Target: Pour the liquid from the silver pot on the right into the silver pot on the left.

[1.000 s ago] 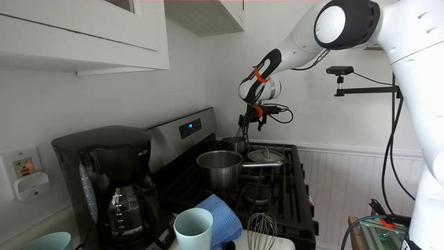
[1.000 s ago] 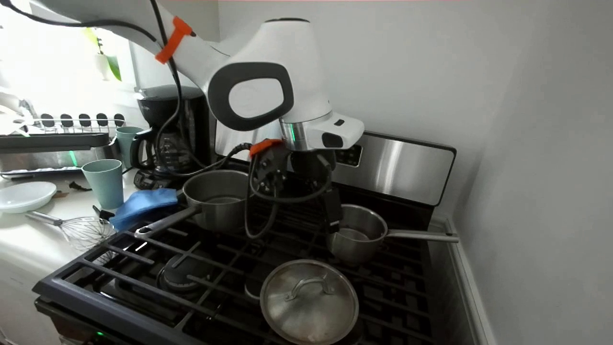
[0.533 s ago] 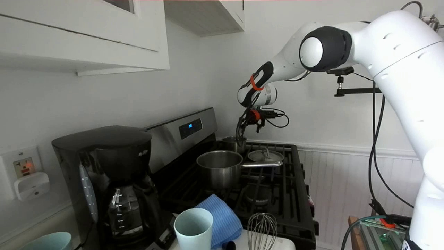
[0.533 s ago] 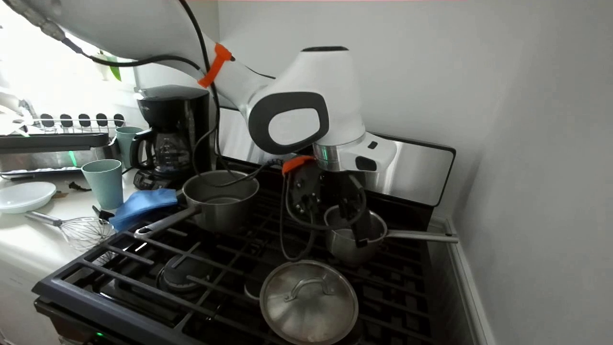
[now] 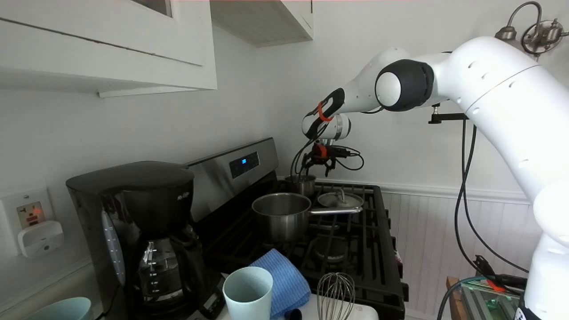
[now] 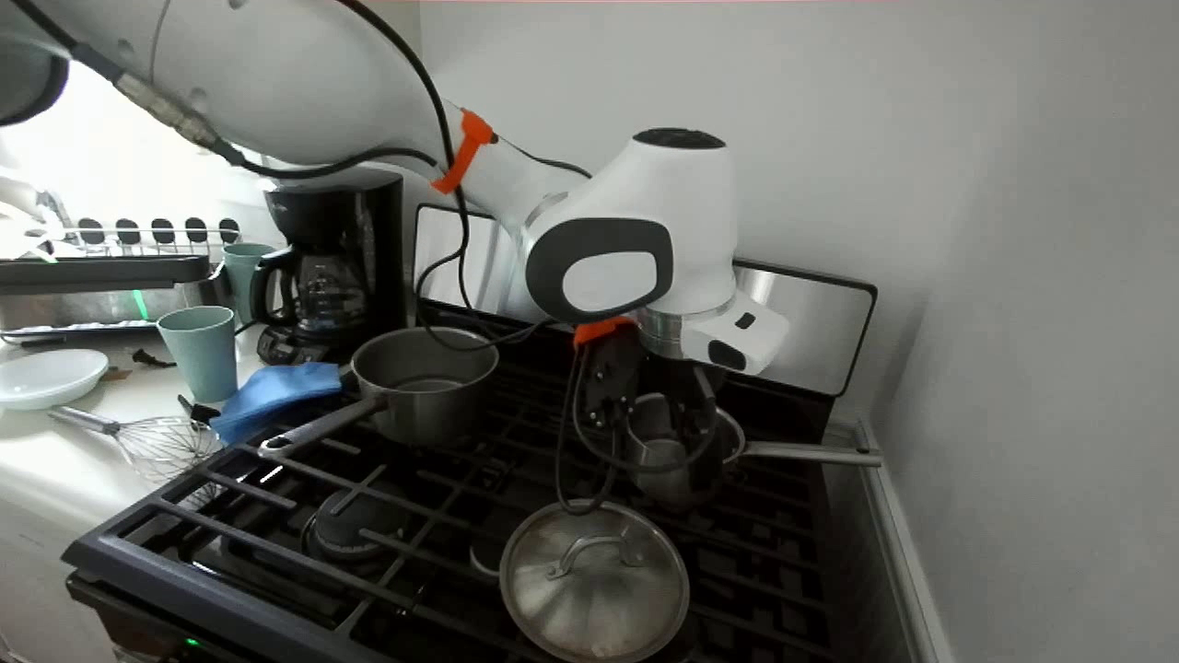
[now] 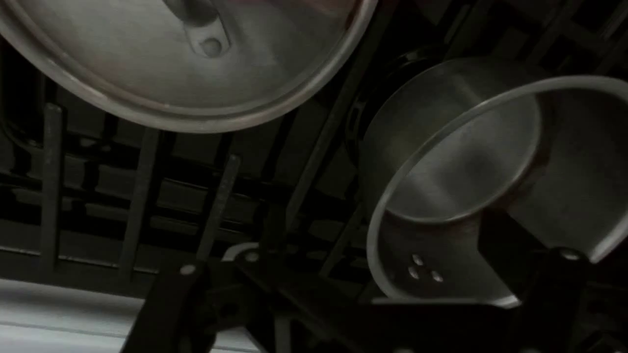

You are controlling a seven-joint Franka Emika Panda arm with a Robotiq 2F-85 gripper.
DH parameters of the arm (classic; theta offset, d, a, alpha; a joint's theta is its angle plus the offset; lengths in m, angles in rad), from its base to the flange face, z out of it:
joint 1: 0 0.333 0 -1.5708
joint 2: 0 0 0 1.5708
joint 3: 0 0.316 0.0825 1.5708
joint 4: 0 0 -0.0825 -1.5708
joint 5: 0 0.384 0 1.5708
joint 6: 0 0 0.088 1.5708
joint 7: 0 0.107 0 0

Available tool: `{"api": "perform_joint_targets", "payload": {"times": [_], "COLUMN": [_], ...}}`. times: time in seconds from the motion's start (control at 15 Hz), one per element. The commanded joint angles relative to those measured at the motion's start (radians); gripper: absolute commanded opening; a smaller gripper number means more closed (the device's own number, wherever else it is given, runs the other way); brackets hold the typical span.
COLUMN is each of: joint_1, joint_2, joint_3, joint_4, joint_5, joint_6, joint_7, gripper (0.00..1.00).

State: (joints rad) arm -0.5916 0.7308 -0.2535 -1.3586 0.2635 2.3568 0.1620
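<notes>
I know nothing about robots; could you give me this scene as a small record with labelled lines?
Place: kitchen, at a black metal gas stove
Machine: white jointed arm with black metal claw
Claw: open, at the small round silver metal pot; contact unclear
Second pot: large round silver metal pot, on the stove
Both pots: upright, uncovered
Contents: cannot tell whether either holds liquid
Cover: round silver metal lid, lying on the stove
Nearby: black boxy coffee maker, pale green tapered cup, blue cloth, silver wire whisk

There's room between the big saucepan [image 6: 428, 414] and small saucepan [image 7: 471, 166], but cables [image 6: 558, 460] and a pot lid [image 6: 597, 599] crowd the small one.
</notes>
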Motion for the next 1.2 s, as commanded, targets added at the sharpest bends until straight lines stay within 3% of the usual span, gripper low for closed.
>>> {"api": "perform_joint_targets", "payload": {"times": [0.0,0.13,0.53,0.93,1.13], "joint_1": [-0.029,-0.033,-0.045,-0.058,-0.064], "joint_2": [0.074,0.099,0.158,0.206,0.215], "joint_3": [0.018,0.019,0.024,0.025,0.025], "joint_4": [0.129,0.167,0.262,0.340,0.363], "joint_5": [0.030,0.029,0.027,0.012,0.004], "joint_6": [-0.095,-0.128,-0.189,-0.241,-0.269], "joint_7": [0.057,0.082,0.138,0.160,0.157], "gripper": [1.00,0.98,0.47,0.06,0.00]}}
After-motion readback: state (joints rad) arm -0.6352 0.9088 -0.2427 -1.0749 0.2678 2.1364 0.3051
